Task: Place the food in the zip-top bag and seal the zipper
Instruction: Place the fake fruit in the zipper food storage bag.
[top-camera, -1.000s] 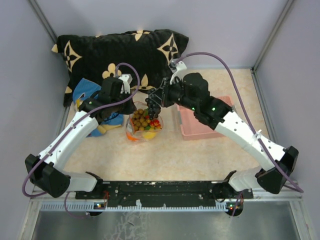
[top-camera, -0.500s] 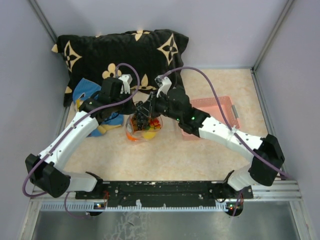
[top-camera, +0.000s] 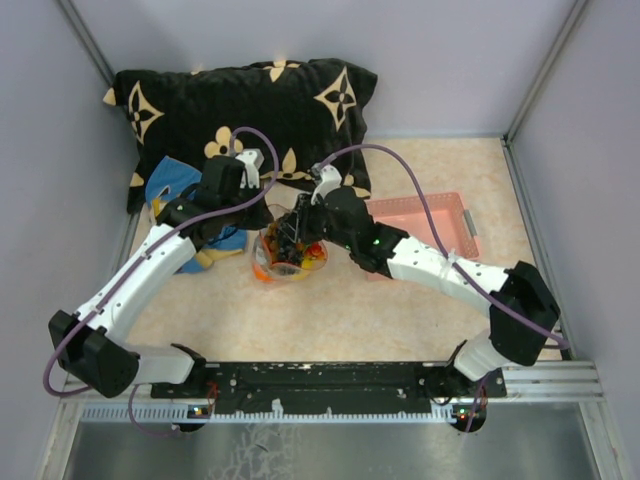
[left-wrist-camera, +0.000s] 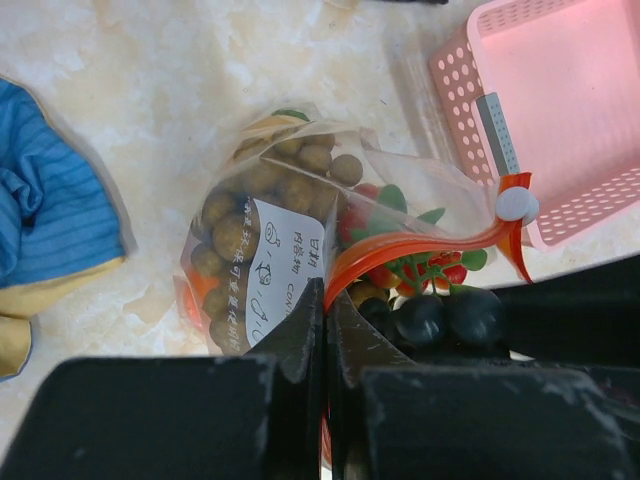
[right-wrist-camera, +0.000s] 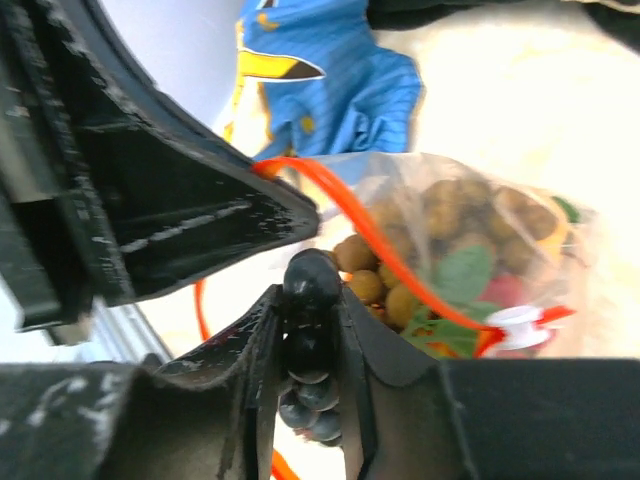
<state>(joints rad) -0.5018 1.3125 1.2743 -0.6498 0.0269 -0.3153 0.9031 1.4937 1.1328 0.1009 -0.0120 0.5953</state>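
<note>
Count: 2 arms, 1 zip-top bag (left-wrist-camera: 310, 215), 1 pink basket (top-camera: 435, 222), 1 blue cloth (top-camera: 165, 190), 1 black pillow (top-camera: 200, 100) w/ tan flower marks. Bag sits mid-table (top-camera: 400, 310), btwn cloth on the left & basket on the right, just near of the pillow. It carries 1 white label (left-wrist-camera: 285, 272), 1 orange-red zipper (left-wrist-camera: 420, 247) along the mouth & 1 white slider (left-wrist-camera: 517, 205) at the strip's right end. Inside the bag: tan balls (left-wrist-camera: 235, 235), well over a dozen, too packed for an exact no.; a few red bits (left-wrist-camera: 352, 222); several green leaves (left-wrist-camera: 392, 198). Mouth is open, the strip's 2 sides bowed apart. Left gripper (left-wrist-camera: 326, 300): fingers fully together, pinching the bag's mouth edge right at the zipper, on the far-left side of the opening. Right gripper (right-wrist-camera: 310, 300): fingers only a little apart, flanking & touching a dark-ball cluster (right-wrist-camera: 308, 345), approx 4 blue-black balls showing in a string. Cluster hangs at the mouth, up against the zipper, beside the left fingers; whether it's past the rim, can't tell. Basket lies apart from the bag; the left wrist view shows its perforated walls & pink floor.
</note>
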